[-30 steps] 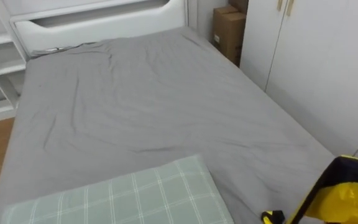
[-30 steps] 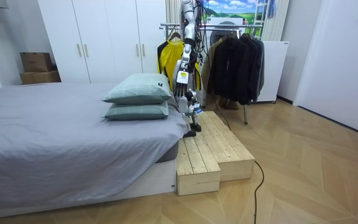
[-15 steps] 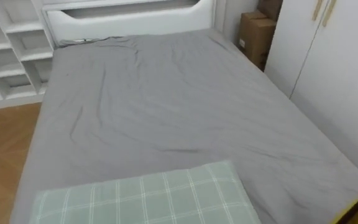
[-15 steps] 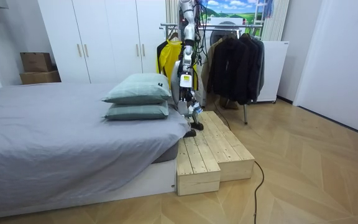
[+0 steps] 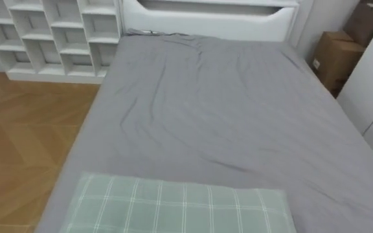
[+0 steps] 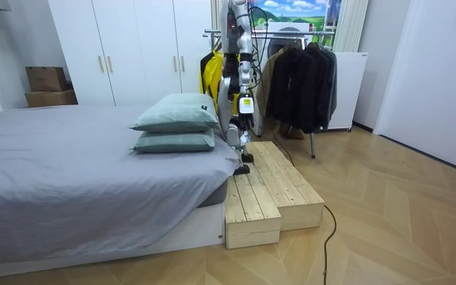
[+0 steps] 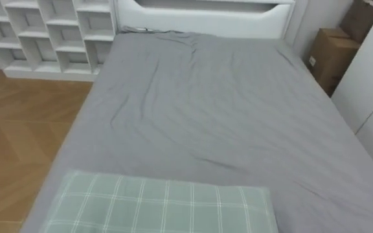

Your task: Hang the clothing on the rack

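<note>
A yellow garment (image 6: 210, 73) hangs on the clothes rack (image 6: 291, 33) just behind me, beside several dark jackets (image 6: 299, 83). I stand on the wooden platform (image 6: 271, 194) at the pillow end of the bed, facing along the bed. One of my hands (image 6: 245, 107) hangs by my hip in the room view. It is too small there to read its fingers. The eye views look down on the grey bed sheet (image 5: 225, 116) and a green checked pillow (image 5: 173, 207).
White cube shelves (image 5: 50, 32) stand past the bed's far left corner, and a cardboard box (image 5: 339, 58) sits at its far right by the white wardrobe (image 6: 133, 47). Wood floor (image 5: 18, 149) runs along the bed's left side. Two stacked pillows (image 6: 176, 127) lie at my end.
My head camera has swung left, so the yellow garment has left the lower right of the eye view. In the room view my body has turned from the rack toward the bed.
</note>
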You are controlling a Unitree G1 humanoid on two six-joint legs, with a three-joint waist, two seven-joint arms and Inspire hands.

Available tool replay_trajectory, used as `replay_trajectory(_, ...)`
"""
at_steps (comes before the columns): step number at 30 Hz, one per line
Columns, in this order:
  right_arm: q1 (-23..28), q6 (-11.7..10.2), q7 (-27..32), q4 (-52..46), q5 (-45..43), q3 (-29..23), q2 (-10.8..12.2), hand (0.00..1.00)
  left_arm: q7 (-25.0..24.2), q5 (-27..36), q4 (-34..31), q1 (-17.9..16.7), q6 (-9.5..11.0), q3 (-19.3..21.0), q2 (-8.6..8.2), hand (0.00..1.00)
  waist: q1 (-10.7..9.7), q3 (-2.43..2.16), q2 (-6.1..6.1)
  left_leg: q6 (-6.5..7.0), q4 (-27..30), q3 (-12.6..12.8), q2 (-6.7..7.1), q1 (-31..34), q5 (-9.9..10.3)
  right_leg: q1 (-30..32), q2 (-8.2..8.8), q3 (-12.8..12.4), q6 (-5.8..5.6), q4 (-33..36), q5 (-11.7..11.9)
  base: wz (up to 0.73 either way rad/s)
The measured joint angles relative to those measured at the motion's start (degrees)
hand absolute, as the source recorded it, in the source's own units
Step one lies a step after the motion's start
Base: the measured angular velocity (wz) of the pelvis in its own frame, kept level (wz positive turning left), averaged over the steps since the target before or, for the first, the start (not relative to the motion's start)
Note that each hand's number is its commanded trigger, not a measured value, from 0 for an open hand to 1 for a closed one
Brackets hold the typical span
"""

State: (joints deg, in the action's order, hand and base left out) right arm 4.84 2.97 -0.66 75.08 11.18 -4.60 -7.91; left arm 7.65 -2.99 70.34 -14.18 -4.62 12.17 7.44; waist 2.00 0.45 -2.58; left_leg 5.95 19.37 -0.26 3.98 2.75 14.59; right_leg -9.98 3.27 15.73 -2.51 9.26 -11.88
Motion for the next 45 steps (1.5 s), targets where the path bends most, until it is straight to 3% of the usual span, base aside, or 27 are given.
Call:
replay_trajectory(7, 1.11, -0.56, 1.25, 0.11, 0.09, 0.79, -0.29, 0.00, 1.91, -0.21, 0.27, 0.18, -0.10, -0.07, 0.03, 0.00, -0.32, -0.06, 1.21, -0.60, 0.60, -3.94, 0.91, 1.76, -0.42, -0.35, -0.46, 0.14, 0.02, -0.45, -0.01, 0.31)
replay_trajectory(10, 1.72, -0.43, 1.73, 0.28, 1.39, -0.12, -0.29, 0.00, 1.91, -2.50, -0.18, 0.05, -0.33, -0.01, 0.01, 0.00, -1.20, -0.03, 1.69, -0.83, 1.42, -5.87, 1.68, 2.82, -0.63, -0.61, -0.58, 2.02, 0.23, -0.42, -0.26, 0.44)
replay_trajectory(12, 1.68, -0.37, 1.76, 0.29, 2.40, -0.53, -0.30, 0.00, 1.88, -3.39, -0.21, -0.31, -0.47, 0.00, -0.02, 0.00, -1.19, 0.01, 1.66, -0.91, 1.40, -6.03, 1.69, 2.79, -0.72, -0.99, -0.55, 2.18, 0.29, -0.55, -0.37, 0.17)
replay_trajectory(19, 1.71, 0.31, -0.25, 0.10, 4.31, -0.02, -0.51, 0.00, 1.57, -3.73, -0.22, -0.41, -1.26, 0.13, -0.31, 0.00, -1.65, -0.18, 1.19, -1.16, 1.49, -6.97, 1.79, 2.24, -0.95, -2.15, -0.40, 5.74, 0.21, -0.56, -0.47, 0.07)
replay_trajectory(21, 1.04, 0.33, -1.48, 0.37, 4.13, 0.00, -0.55, 0.00, 1.59, -4.26, -0.22, 0.43, -1.18, 0.08, -0.29, 0.00, -1.80, -0.05, 0.85, -1.15, 1.93, -7.25, 1.91, 2.76, -0.98, -2.05, -0.38, 7.23, 0.21, -0.59, -0.47, 0.08)
replay_trajectory(27, 0.84, 0.48, -1.99, 0.49, 4.18, 1.17, -0.46, 0.00, 1.91, -4.12, -3.51, 2.24, -0.09, -1.28, -0.20, 0.00, -1.95, -0.18, 0.41, -0.90, 2.36, -9.23, 2.78, 3.41, -1.29, -1.94, -0.20, 7.94, 0.21, -0.53, -0.47, 0.13)
replay_trajectory(32, 0.68, 0.61, -2.01, 0.43, 3.90, 1.26, -0.45, 0.00, 1.93, -3.99, -4.00, 3.10, 1.31, -2.65, -0.23, 0.00, -1.66, -0.12, 0.35, -0.73, 2.45, -8.43, 2.96, 3.47, -1.72, -1.94, -0.01, 7.70, 0.21, -0.44, -0.46, 0.01)
replay_trajectory(45, 0.73, -0.45, -1.91, 0.10, 4.60, 2.29, -0.34, 0.00, 1.92, -3.99, -4.00, 3.42, 1.44, -5.43, -0.28, 0.00, -1.87, 0.08, 1.56, -0.66, 2.51, -7.68, 2.77, 3.42, -1.72, -1.83, 0.14, 6.25, 0.21, -0.47, -0.46, -0.03)
